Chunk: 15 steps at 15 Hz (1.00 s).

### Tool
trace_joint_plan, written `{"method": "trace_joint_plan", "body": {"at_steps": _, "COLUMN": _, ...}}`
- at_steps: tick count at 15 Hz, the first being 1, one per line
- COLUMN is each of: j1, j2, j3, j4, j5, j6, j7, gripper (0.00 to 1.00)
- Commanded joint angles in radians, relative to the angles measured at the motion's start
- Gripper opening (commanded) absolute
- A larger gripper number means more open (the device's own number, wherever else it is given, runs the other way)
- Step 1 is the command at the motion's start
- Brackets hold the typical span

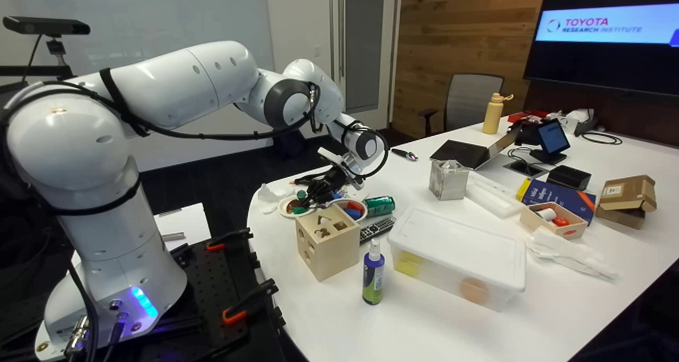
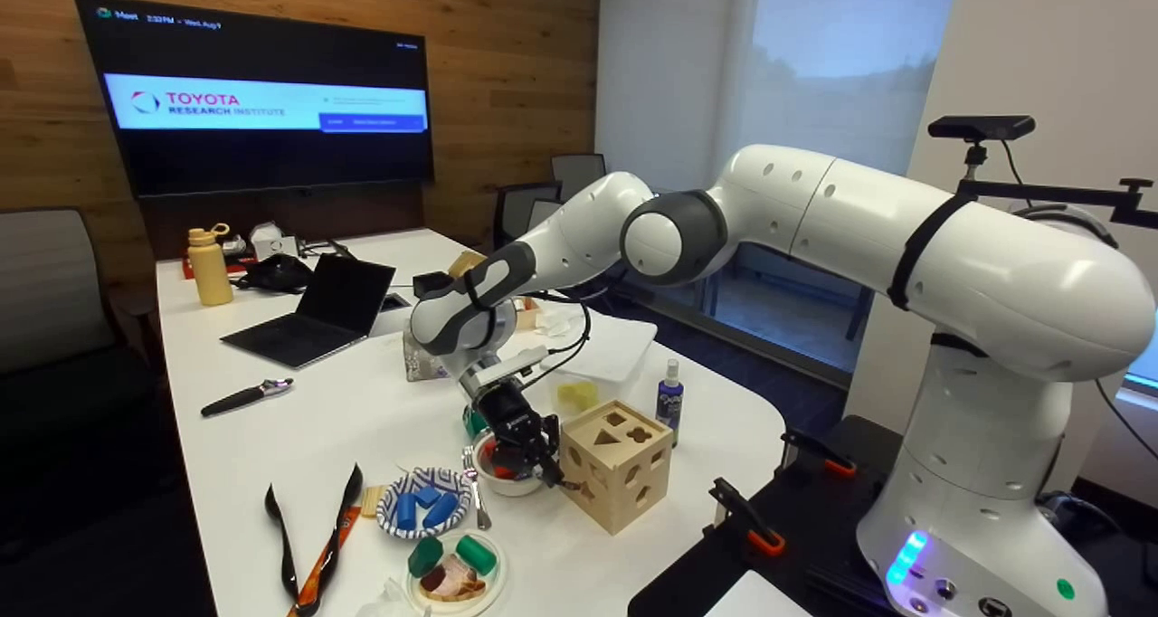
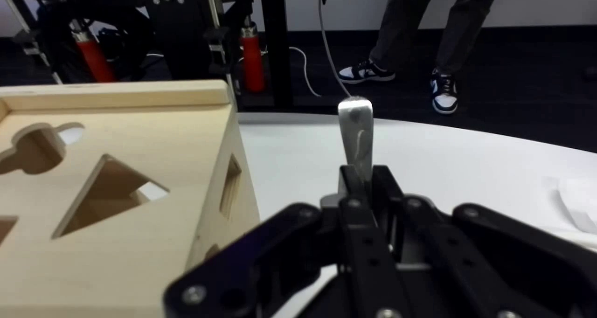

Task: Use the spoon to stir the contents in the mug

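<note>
My gripper (image 3: 365, 174) is shut on the metal handle of a utensil, taken as the spoon (image 3: 356, 122). The flat handle end sticks out past the fingertips in the wrist view; its other end is hidden. In both exterior views the gripper (image 1: 309, 198) (image 2: 555, 470) is low over the table, beside the wooden shape box. A white bowl-like container (image 2: 511, 488) with red and blue pieces sits under and beside the gripper; it also shows in an exterior view (image 1: 365, 208). I cannot tell whether it is the mug, or whether the spoon's bowl is inside it.
The wooden shape box (image 2: 615, 472) stands close beside the gripper and fills the wrist view's left (image 3: 140, 206). A fork (image 2: 479, 499), a patterned bowl (image 2: 387, 519), a plate (image 2: 499, 563), a green can (image 1: 380, 206), a remote (image 1: 377, 228) and a spray bottle (image 1: 373, 277) are nearby.
</note>
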State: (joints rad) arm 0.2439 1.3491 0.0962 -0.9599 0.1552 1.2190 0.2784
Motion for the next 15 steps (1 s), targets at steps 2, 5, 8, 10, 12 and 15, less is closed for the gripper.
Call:
{"method": "trace_joint_plan", "body": {"at_steps": 2, "j1": 0.013, "j2": 0.083, "j3": 0.010, "j4": 0.123, "j5": 0.003, "j6": -0.023, "j7": -0.018, "gripper": 0.03}}
{"method": "trace_joint_plan", "body": {"at_steps": 5, "j1": 0.016, "j2": 0.093, "j3": 0.014, "j4": 0.151, "j5": -0.004, "j6": 0.012, "j7": -0.026, "gripper": 0.03}}
{"method": "trace_joint_plan", "body": {"at_steps": 8, "j1": 0.023, "j2": 0.094, "j3": 0.011, "j4": 0.180, "j5": -0.010, "j6": 0.054, "j7": -0.026, "gripper": 0.03}}
{"method": "trace_joint_plan", "body": {"at_steps": 10, "j1": 0.029, "j2": 0.089, "j3": 0.006, "j4": 0.194, "j5": -0.017, "j6": 0.079, "j7": -0.022, "gripper": 0.03}}
{"method": "trace_joint_plan", "body": {"at_steps": 12, "j1": 0.034, "j2": 0.087, "j3": -0.005, "j4": 0.207, "j5": -0.034, "j6": 0.086, "j7": -0.007, "gripper": 0.03}}
{"method": "trace_joint_plan", "body": {"at_steps": 15, "j1": 0.036, "j2": 0.090, "j3": -0.025, "j4": 0.224, "j5": -0.058, "j6": 0.073, "j7": 0.020, "gripper": 0.03}}
